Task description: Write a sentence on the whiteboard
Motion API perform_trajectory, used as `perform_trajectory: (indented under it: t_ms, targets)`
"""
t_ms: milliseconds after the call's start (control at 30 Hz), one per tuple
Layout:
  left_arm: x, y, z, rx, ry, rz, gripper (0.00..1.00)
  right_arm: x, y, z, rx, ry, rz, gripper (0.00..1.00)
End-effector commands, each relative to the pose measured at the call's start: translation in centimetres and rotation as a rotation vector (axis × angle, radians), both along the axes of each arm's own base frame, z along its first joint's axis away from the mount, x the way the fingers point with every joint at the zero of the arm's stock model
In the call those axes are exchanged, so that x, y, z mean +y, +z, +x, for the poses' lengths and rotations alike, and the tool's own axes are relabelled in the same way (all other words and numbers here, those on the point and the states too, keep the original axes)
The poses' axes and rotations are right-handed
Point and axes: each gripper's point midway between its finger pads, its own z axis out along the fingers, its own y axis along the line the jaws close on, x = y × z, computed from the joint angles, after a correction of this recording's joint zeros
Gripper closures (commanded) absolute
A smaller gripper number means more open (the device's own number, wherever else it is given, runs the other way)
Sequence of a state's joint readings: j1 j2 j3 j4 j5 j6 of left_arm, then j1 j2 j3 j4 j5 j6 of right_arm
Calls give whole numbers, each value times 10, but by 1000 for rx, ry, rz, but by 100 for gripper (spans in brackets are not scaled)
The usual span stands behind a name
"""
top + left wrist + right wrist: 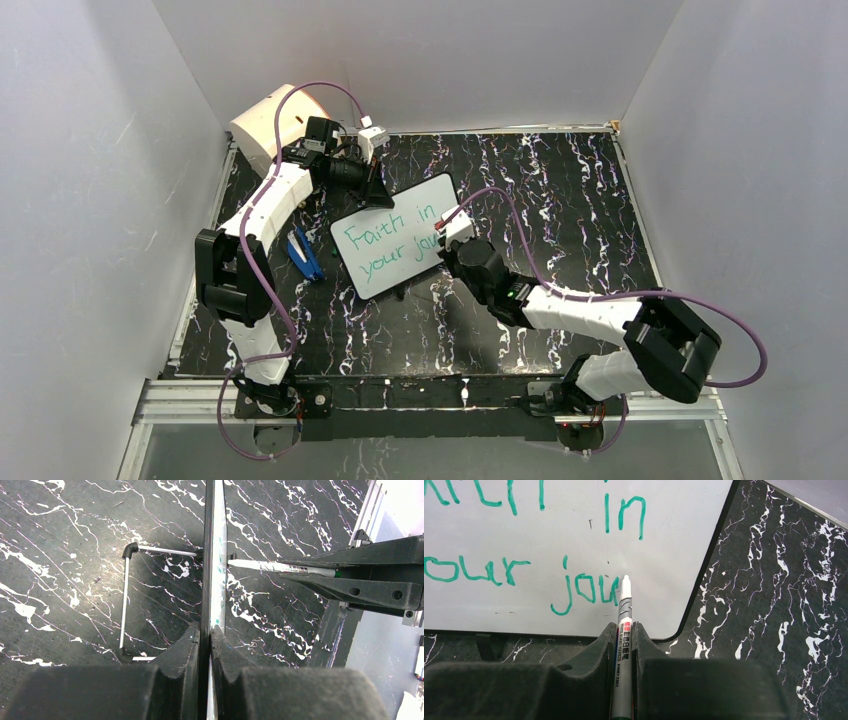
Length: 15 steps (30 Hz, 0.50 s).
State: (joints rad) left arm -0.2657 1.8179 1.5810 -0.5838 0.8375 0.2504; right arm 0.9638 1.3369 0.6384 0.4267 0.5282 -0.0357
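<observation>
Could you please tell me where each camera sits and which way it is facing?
Top external: above and behind the arms, looking down on the table, both arms, and the whiteboard between the left gripper and right gripper.
Left wrist: on the left arm, looking along the whiteboard's edge, its own fingers clamped on it.
Right wrist: on the right arm, facing the whiteboard's front, its own fingers holding the marker at the sentence.
Shared: both wrist views show the marker and whiteboard.
</observation>
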Motion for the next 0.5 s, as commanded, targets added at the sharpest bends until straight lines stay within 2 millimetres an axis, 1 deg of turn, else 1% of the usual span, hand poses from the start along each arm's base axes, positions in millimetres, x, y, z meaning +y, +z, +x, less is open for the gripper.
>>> perform_trajectory:
  t_ms: [0,300,467]
  targets:
    - [13,-41,-8,92,29,134,100,7,23,12,-59,-18,60,100]
    - [12,-42,-9,96,27,135,100,10,14,14,-35,-8,45,100]
    - [12,-41,-8,93,27,133,100,3,3,10,2,-24,15,100]
